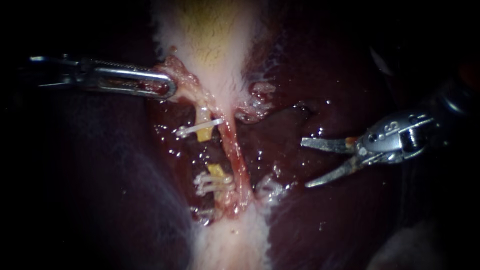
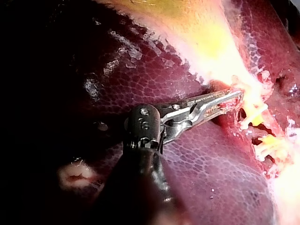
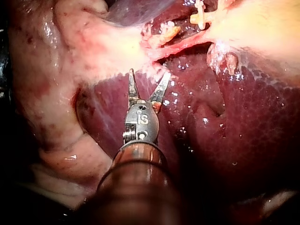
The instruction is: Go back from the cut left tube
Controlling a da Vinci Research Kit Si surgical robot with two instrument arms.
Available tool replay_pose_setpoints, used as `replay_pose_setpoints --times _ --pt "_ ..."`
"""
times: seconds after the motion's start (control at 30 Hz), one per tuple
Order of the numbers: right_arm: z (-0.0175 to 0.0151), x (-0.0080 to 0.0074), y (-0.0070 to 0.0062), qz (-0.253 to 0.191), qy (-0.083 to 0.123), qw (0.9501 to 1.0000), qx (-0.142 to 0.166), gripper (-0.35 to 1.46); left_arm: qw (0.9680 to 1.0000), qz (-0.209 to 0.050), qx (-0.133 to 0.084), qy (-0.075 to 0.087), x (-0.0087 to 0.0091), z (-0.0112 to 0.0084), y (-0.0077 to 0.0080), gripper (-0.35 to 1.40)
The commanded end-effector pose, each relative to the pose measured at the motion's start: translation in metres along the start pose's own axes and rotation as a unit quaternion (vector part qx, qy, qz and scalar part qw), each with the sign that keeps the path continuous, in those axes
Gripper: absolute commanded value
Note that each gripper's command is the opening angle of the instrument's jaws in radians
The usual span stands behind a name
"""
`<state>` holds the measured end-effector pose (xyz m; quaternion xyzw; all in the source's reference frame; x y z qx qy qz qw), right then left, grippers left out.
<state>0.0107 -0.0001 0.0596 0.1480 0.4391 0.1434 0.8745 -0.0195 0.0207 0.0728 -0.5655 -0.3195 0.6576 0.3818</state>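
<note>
A: Jaws on your right instrument point(image 1: 305, 164)?
B: Wide open and empty (blades, by their look), above the liver point(image 1: 350, 225). The cut left tube point(image 1: 204, 132) lies ahead of the tips, well apart, its stumps clipped.
A: Best way back?
B: Draw straight back along your shaft, tips kept off the liver under them. Your left instrument point(image 1: 170, 87) is closed on tissue point(image 1: 184, 82) just beside the nearer stump; hold it steady, no tugging.
</note>
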Motion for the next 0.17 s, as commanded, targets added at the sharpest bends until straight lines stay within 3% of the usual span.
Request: replay_pose_setpoints --times 0.03,0.17 --pt "0.0 0.0 0.0 0.0 0.0 1.0 0.0 1.45 1.0 0.0 0.0 0.0 0.0 0.0 0.0 -0.35" --pt "0.0 0.0001 0.0 0.0 0.0 1.0 0.0 1.45 1.0 0.0 0.0 0.0 0.0 -0.0001 0.0 -0.35"
